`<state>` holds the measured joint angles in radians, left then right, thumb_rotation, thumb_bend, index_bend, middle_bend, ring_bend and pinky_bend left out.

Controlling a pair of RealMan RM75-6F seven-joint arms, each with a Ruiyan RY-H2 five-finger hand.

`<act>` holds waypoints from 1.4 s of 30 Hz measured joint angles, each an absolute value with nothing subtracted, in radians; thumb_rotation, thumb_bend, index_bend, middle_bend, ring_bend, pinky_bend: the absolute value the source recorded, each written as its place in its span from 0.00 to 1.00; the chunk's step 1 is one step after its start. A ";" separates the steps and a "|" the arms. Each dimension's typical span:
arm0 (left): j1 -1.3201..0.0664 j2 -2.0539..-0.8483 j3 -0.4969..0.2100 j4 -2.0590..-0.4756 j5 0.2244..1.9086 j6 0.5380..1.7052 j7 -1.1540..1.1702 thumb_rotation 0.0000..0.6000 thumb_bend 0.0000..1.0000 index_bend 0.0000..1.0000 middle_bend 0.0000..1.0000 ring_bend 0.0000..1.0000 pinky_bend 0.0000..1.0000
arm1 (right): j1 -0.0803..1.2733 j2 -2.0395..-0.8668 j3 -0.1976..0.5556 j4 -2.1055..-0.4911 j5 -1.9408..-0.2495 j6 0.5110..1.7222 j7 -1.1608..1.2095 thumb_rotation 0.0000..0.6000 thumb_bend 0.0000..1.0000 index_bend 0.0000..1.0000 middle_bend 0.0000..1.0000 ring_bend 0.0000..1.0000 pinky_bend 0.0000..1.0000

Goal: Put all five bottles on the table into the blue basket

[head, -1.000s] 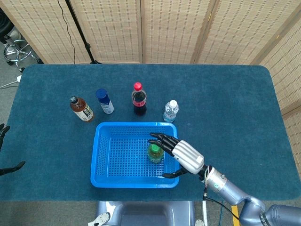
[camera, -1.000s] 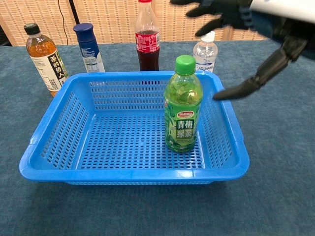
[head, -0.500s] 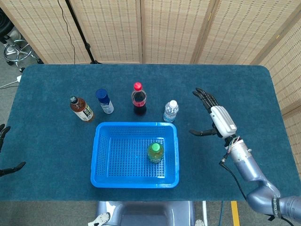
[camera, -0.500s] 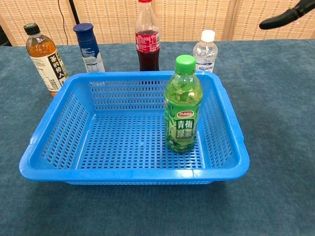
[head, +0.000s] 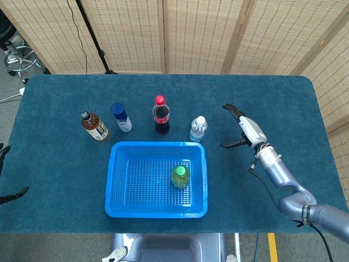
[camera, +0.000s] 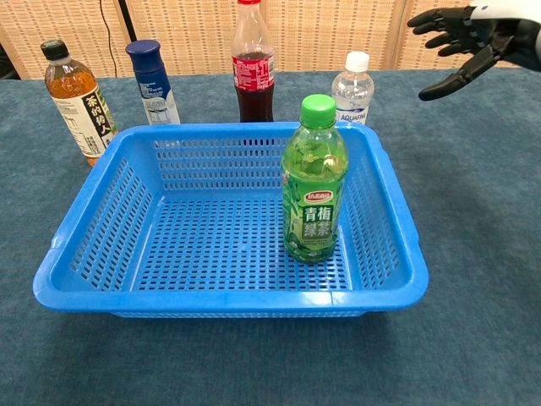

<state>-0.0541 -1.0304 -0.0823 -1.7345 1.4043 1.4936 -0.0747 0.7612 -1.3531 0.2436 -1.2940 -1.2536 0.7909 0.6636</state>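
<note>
**Bottles: one sits in the basket, four stand on the table**

Head view first. The blue perforated plastic basket [head: 157,179] sits on the dark blue cloth table [head: 272,103], near the front edge. Inside it, toward the right side, the green-capped green tea bottle [head: 180,177] stands upright. The other four are lined up behind the basket on the cloth: the brown tea bottle with a black cap [head: 94,126] furthest left, then the bottle with a dark blue cap and white label [head: 121,117], then the red-capped dark cola bottle [head: 161,114], then the small clear water bottle with a white cap [head: 198,129] just behind the basket's back right corner. The right hand [head: 241,130] hangs over the cloth to the right of the water bottle, apart from it, fingers spread wide and nothing in it. At the far left edge only some dark fingertips of the left hand [head: 5,174] poke in, so I can't tell how it's set.

Chest view: same basket [camera: 76,254] up close, green tea bottle [camera: 314,182] upright on its floor near the right wall. Behind the back rim stand the brown tea bottle [camera: 74,100], the blue-capped one [camera: 154,82], the cola [camera: 253,63] and the water bottle [camera: 352,87]. The right hand [camera: 467,38] shows top right, splayed and empty, past the water bottle.
</note>
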 measured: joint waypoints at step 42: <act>-0.085 -1.033 -0.117 -1.728 1.302 1.417 -0.073 1.00 0.04 0.00 0.00 0.00 0.00 | 0.922 -1.800 0.318 -0.771 -1.330 0.829 0.902 1.00 0.53 0.56 0.55 0.62 0.87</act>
<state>-0.0848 -1.0333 -0.1168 -1.7282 1.3020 1.4171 -0.0734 0.9219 -1.7999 0.3179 -0.7710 -1.3295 0.8293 0.9018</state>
